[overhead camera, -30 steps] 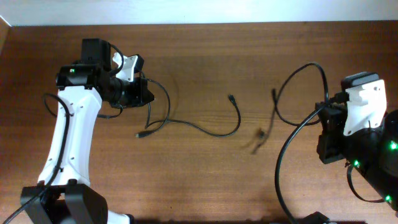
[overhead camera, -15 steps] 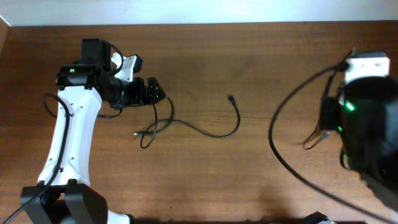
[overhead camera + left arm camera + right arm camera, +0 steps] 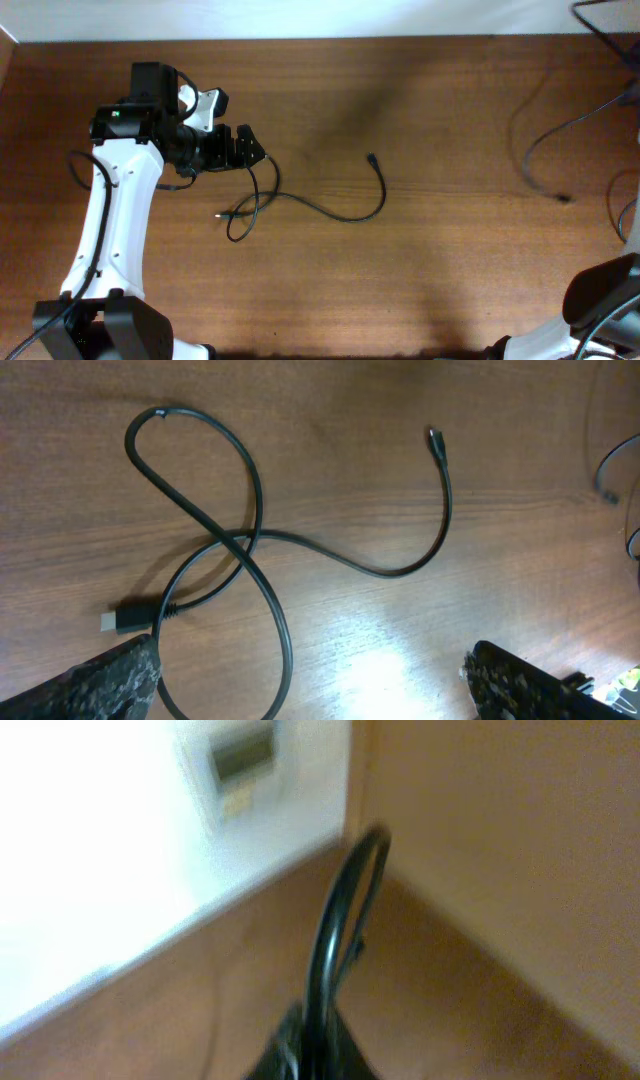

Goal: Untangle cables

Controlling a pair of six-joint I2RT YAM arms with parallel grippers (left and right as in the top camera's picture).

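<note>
One thin black cable (image 3: pixel 330 210) lies loose on the wooden table, with a small loop and a plug (image 3: pixel 222 215) at its left end and a second plug (image 3: pixel 371 157) at its right end. My left gripper (image 3: pixel 254 148) hovers open well above the loop, touching nothing. In the left wrist view the same cable (image 3: pixel 255 535) crosses itself in a loop between my spread fingers (image 3: pixel 100 680). A second cable hangs at the far right, its free plug (image 3: pixel 564 198) near the table. The blurred right wrist view shows my right gripper (image 3: pixel 315 1055) shut on this cable (image 3: pixel 335 920).
The right arm's base (image 3: pixel 600 295) sits at the bottom right corner, and its thicker black lead (image 3: pixel 600 20) crosses the top right. The left arm's white links (image 3: pixel 100 210) run down the left side. A pale wall borders the table's far edge.
My left gripper opened and let go of the first cable, which settled into a loop on the table. The right arm swung to the right out of the overhead view, pulling the second cable away.
</note>
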